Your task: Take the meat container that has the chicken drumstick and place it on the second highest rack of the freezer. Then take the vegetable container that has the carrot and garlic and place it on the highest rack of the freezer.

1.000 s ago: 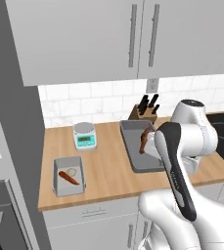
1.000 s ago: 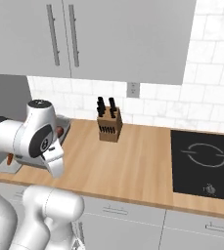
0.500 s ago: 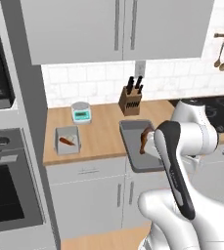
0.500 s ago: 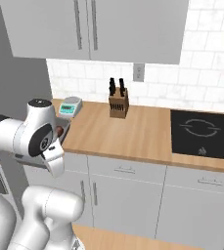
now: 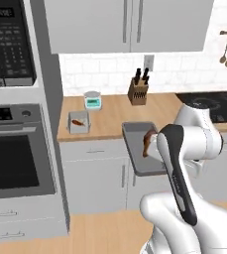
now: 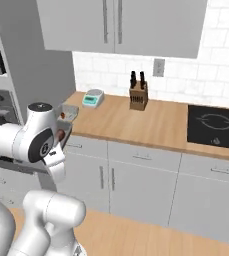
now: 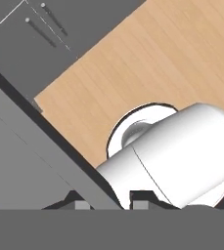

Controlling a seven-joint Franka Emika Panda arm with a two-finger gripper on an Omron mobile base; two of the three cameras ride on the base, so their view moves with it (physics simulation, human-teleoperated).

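Gripper (image 7: 107, 204): pinched the rim of the grey rectangular meat container (image 5: 140, 154) with the brown drumstick (image 5: 147, 142), held off the counter edge.
Carrot container (image 5: 79, 122): on wooden counter (image 5: 110, 116), beside the oven tower (image 5: 16, 149).
Nearby: teal kitchen scale (image 5: 92, 99), wooden knife block (image 5: 137, 91).

I see the tray (image 5: 140, 149) before the counter (image 5: 115, 116); second container (image 5: 79, 122) left, scale (image 5: 92, 99) behind it.

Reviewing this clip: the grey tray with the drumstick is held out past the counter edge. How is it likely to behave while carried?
The meat container looks like a stiff, shallow tray, so it probably won't flex. Its low walls suggest the chicken drumstick could slide or roll if tilted. It seems gripped at one side, so it may sag slightly.
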